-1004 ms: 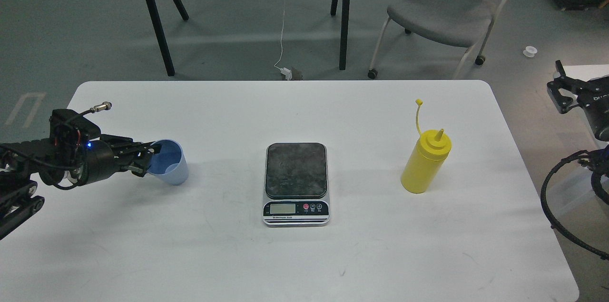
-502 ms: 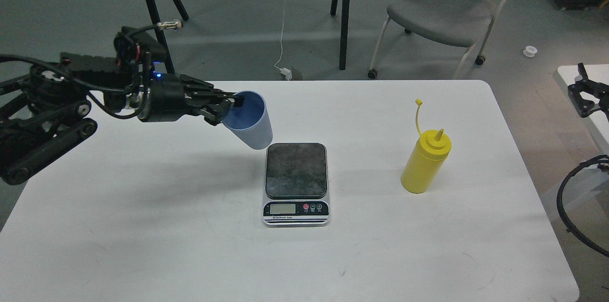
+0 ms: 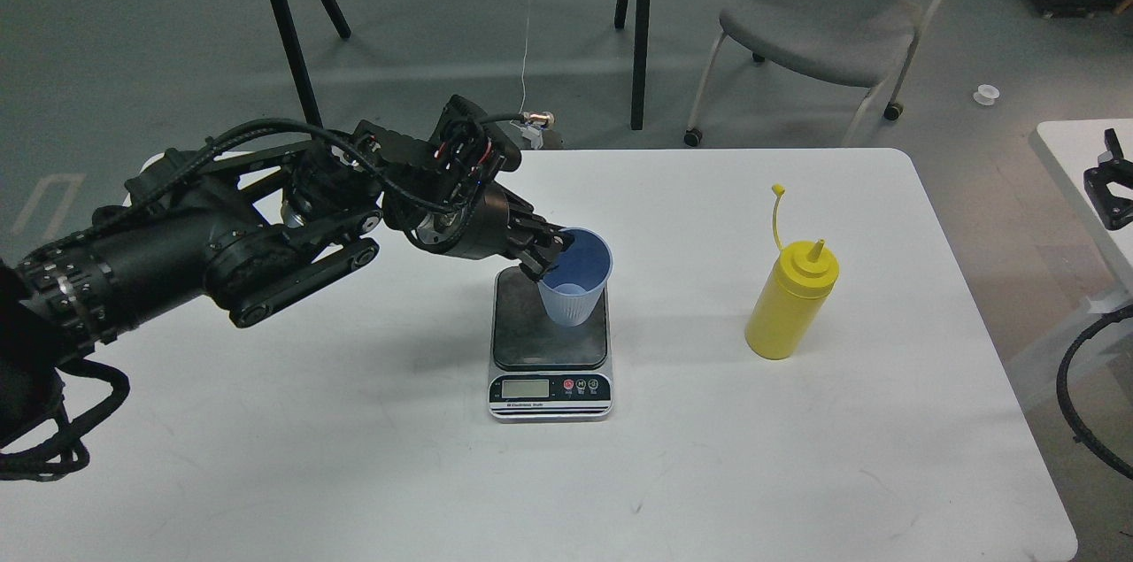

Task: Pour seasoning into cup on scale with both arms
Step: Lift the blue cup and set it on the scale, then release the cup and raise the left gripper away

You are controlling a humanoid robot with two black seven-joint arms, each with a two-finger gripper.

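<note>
My left gripper (image 3: 547, 252) is shut on the left rim of the pale blue cup (image 3: 575, 279) and holds it upright over the dark plate of the scale (image 3: 550, 341). I cannot tell whether the cup's base touches the plate. The yellow seasoning bottle (image 3: 790, 301) stands upright on the white table (image 3: 354, 456), to the right of the scale, its cap strap sticking up. My right gripper (image 3: 1111, 190) is at the far right edge, off the table, far from the bottle; I cannot tell its fingers apart.
A grey chair (image 3: 832, 22) and black table legs (image 3: 292, 40) stand on the floor beyond the table's far edge. A second white surface (image 3: 1075, 146) lies at the right edge. A black cable loop (image 3: 1075, 394) hangs at the right.
My left arm has carried the cup from the table's left side up and rightwards to over the scale. The right gripper drifted a little further right.
</note>
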